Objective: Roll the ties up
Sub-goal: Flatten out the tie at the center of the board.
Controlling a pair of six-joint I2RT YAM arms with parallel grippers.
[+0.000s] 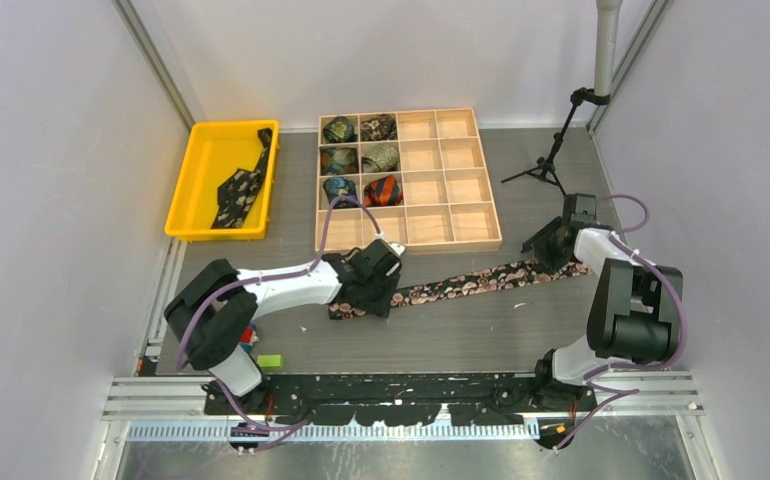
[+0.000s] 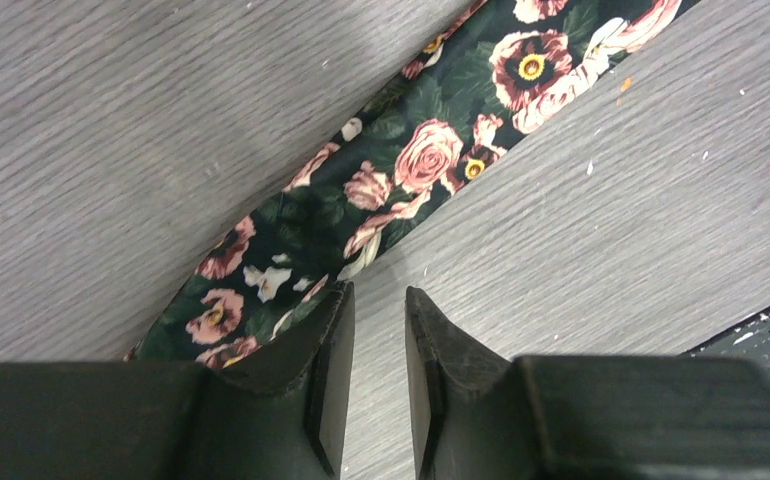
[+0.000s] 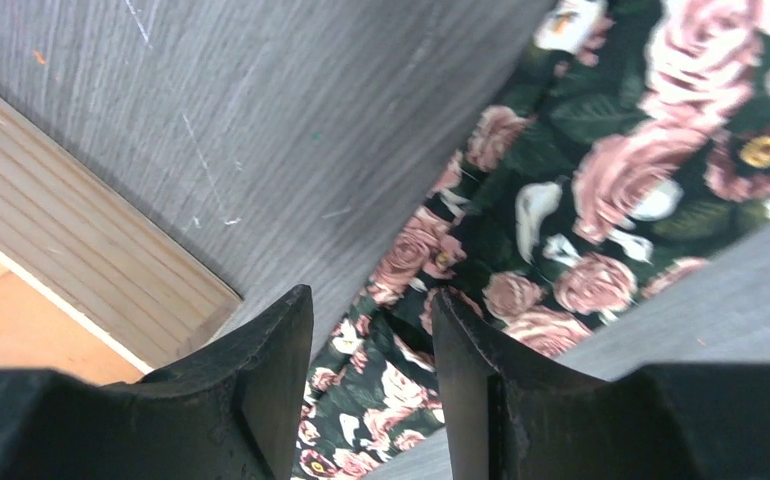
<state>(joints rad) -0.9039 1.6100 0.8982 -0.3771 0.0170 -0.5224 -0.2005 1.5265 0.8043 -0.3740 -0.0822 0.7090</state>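
long dark fabric tie with pink flowers (image 1: 471,282) lies flat on grey tabletop (image 1: 441,335), stretched left to right. left hand (image 2: 378,305) at left end, slightly spread. right hand (image 3: 371,305) over right end, spread too.

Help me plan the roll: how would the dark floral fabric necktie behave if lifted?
Probably floppy: the dark floral fabric necktie lies thin and flat along the grey table. Likely light; a lifted end should drape, not stay straight.
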